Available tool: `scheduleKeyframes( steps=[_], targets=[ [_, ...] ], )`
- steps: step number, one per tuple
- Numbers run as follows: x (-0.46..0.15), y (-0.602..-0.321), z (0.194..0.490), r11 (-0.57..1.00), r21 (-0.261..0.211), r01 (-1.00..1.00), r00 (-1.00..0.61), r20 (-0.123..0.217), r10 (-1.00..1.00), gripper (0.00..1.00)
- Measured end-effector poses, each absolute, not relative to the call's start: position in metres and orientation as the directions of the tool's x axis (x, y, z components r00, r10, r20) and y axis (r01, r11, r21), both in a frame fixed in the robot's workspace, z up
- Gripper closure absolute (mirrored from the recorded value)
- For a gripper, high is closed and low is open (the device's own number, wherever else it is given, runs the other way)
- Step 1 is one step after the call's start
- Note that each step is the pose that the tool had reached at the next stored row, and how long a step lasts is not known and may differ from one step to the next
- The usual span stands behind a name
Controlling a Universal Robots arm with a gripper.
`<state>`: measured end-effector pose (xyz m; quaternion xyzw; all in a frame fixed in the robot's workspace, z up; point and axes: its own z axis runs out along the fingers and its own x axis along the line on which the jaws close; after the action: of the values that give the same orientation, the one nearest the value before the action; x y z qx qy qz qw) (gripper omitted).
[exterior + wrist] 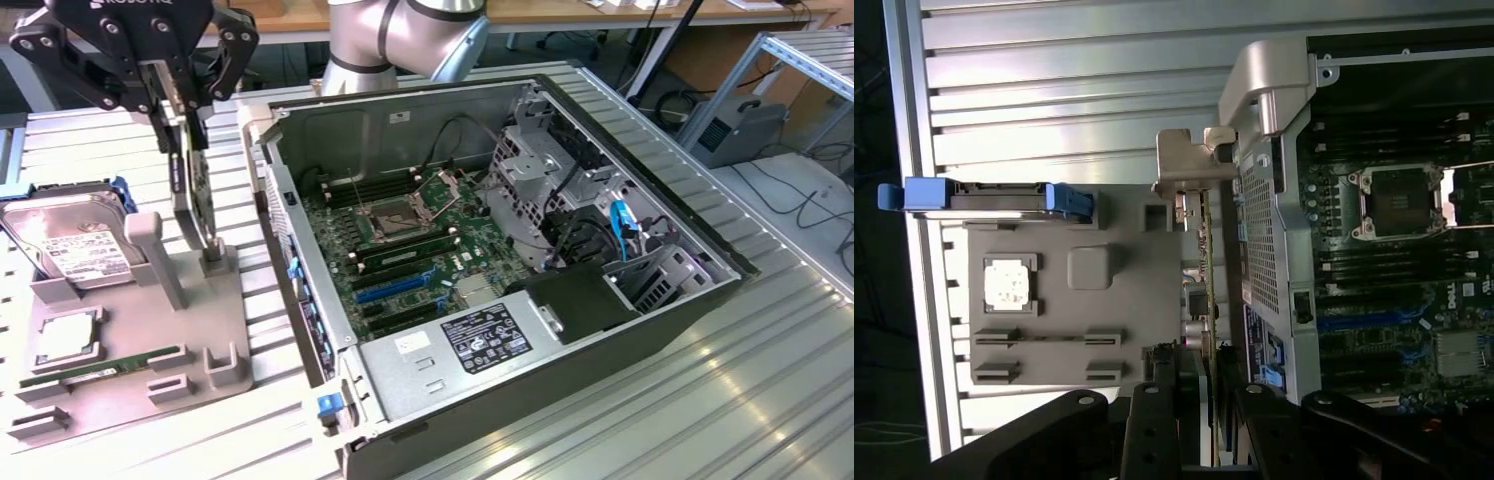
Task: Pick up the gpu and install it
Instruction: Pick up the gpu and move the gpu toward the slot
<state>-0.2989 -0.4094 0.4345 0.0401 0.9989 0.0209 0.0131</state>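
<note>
Tool [1196,358] gripping gpu [191,195] over grey holder [134,340].
Fingers [1160,405] stand partly closed, clamping the gpu upright and edge-on by its upper edge; a silver bracket [1189,165] sits at one end. In the exterior view the gpu hangs at 9 o'clock of the open computer case [561,390], outside it; the hard drive [74,250] lies at 8 o'clock of the gpu.

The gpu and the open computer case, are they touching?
Apart. The exterior view shows the gpu standing upright beside the computer case, with a strip of the ribbed table visible between them.
</note>
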Motion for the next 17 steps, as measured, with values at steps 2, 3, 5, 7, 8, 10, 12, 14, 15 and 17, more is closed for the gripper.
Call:
scheduleKeyframes(
  steps=[2, 3, 5, 7, 8, 10, 12, 14, 15, 17],
  targets=[
    [-0.298, -0.409, 0.434, 0.996, 0.043, 0.08, -0.996, -0.024, 0.081, 0.73],
    [-0.297, -0.409, 0.434, 0.996, 0.043, 0.08, -0.996, -0.024, 0.081, 0.73],
    [-0.295, -0.409, 0.434, 0.996, 0.043, 0.08, -0.996, -0.024, 0.081, 0.73],
    [-0.294, -0.409, 0.434, 0.996, 0.043, 0.08, -0.996, -0.024, 0.081, 0.73],
    [-0.293, -0.409, 0.434, 0.996, 0.043, 0.08, -0.996, -0.024, 0.081, 0.73],
    [-0.292, -0.409, 0.434, 0.996, 0.043, 0.08, -0.996, -0.024, 0.081, 0.73],
    [-0.29, -0.409, 0.434, 0.996, 0.043, 0.08, -0.996, -0.024, 0.081, 0.73],
    [-0.288, -0.409, 0.434, 0.996, 0.043, 0.08, -0.996, -0.024, 0.081, 0.73],
    [-0.287, -0.409, 0.434, 0.996, 0.043, 0.08, -0.996, -0.024, 0.081, 0.73],
    [-0.285, -0.409, 0.434, 0.996, 0.043, 0.08, -0.996, -0.024, 0.081, 0.73]
  ],
)
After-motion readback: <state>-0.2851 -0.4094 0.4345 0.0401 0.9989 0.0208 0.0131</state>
